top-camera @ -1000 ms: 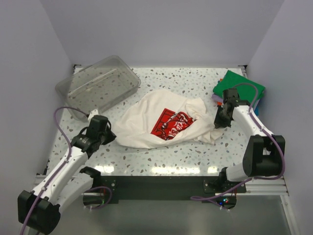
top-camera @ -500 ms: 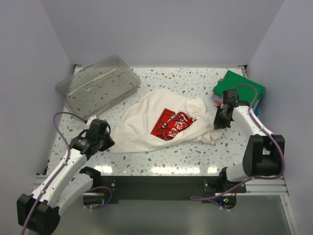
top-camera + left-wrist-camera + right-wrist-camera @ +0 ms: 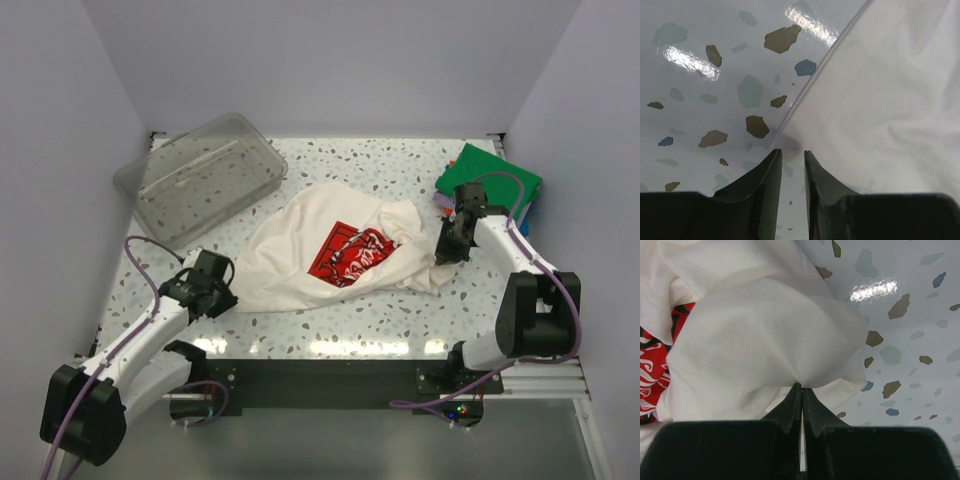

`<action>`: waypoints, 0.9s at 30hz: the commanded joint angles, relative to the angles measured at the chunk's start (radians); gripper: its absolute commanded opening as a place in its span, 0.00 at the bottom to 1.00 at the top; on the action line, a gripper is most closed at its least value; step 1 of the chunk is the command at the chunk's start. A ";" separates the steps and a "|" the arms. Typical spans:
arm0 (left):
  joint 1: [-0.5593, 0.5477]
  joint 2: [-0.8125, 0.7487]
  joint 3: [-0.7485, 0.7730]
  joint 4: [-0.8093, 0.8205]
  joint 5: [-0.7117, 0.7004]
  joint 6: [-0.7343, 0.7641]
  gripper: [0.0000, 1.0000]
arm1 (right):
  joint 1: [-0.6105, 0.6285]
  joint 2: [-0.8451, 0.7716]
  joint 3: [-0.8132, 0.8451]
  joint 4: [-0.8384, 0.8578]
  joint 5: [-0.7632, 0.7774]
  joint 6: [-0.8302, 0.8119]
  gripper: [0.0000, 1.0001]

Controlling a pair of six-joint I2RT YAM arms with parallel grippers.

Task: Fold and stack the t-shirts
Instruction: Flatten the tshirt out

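Note:
The cream-white t-shirt lies crumpled mid-table, its red-and-white script print facing up. My right gripper is shut on a pinch of the shirt's right edge, seen in the right wrist view with cloth bunched above the tips. My left gripper is at the shirt's near-left corner. In the left wrist view its jaws stand a narrow gap apart with bare table between them, and the shirt's corner lies just ahead of the tips. A folded stack with the green shirt on top sits at the back right.
A clear plastic tub stands at the back left. Lavender, orange and blue edges show under the green shirt. The speckled table is walled on the left, right and back.
My left gripper has moved toward the near edge along the shirt's left hem, down to its near corner. The right gripper has stayed shut on the cloth.

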 commanded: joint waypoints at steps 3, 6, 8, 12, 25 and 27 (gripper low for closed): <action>-0.002 -0.018 0.009 0.031 -0.050 -0.042 0.30 | 0.002 -0.018 -0.008 0.028 -0.025 0.010 0.00; -0.002 -0.010 0.009 0.025 -0.053 -0.047 0.31 | 0.002 -0.015 -0.002 0.024 -0.022 0.011 0.00; -0.002 -0.010 0.007 0.025 -0.050 -0.049 0.32 | 0.004 -0.015 0.004 0.022 -0.020 0.013 0.00; -0.004 0.003 0.001 0.031 -0.041 -0.046 0.37 | 0.002 -0.020 0.004 0.021 -0.019 0.016 0.00; -0.021 0.043 0.007 0.016 -0.041 -0.056 0.40 | 0.002 -0.026 -0.021 0.033 -0.006 0.015 0.00; -0.024 0.050 0.007 0.014 -0.039 -0.056 0.39 | 0.002 -0.025 -0.019 0.035 -0.009 0.016 0.00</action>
